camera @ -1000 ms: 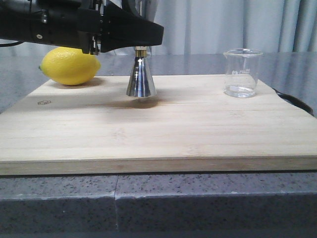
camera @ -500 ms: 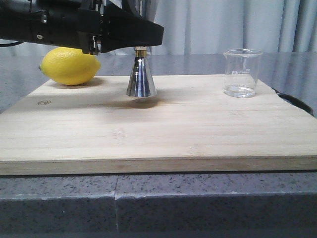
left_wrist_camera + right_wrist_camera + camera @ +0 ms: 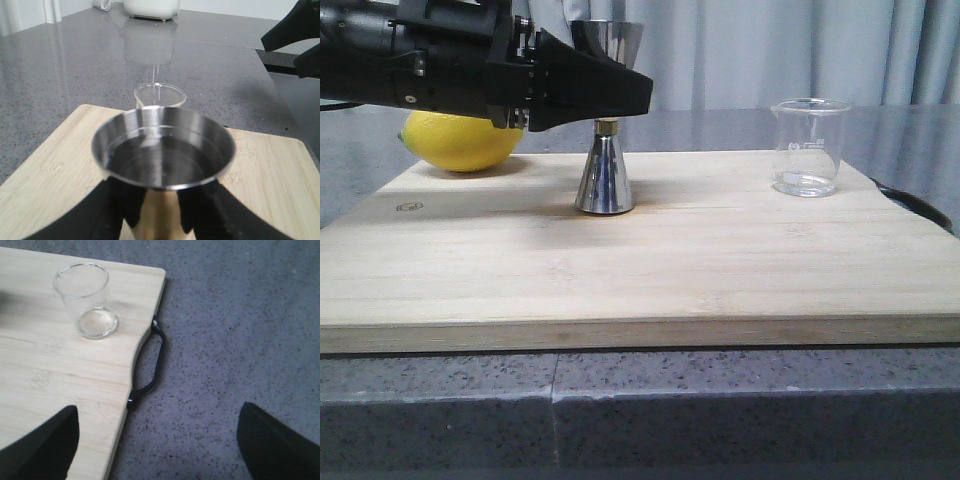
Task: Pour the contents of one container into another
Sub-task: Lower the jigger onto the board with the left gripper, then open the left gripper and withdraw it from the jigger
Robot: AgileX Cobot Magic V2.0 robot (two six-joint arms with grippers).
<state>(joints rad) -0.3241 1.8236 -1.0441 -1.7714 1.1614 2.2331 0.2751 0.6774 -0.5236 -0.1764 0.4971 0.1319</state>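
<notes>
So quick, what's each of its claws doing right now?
Left gripper: fingers on either side of the steel jigger; firm grip cannot be told.
Right gripper: open, holding nothing, away from the glass beaker.

The cutting board (image 3: 650, 260) lies on the countertop (image 3: 720, 410). The jigger (image 3: 605, 150) stands upright on the board, left of centre, toward the rear edge. The lemon (image 3: 455, 140) lies on the board's rear left corner, left of the jigger. The beaker (image 3: 808, 147) stands upright on the board near its rear right corner, well apart from the jigger. The board's handle (image 3: 150, 365) projects from its right edge.
</notes>
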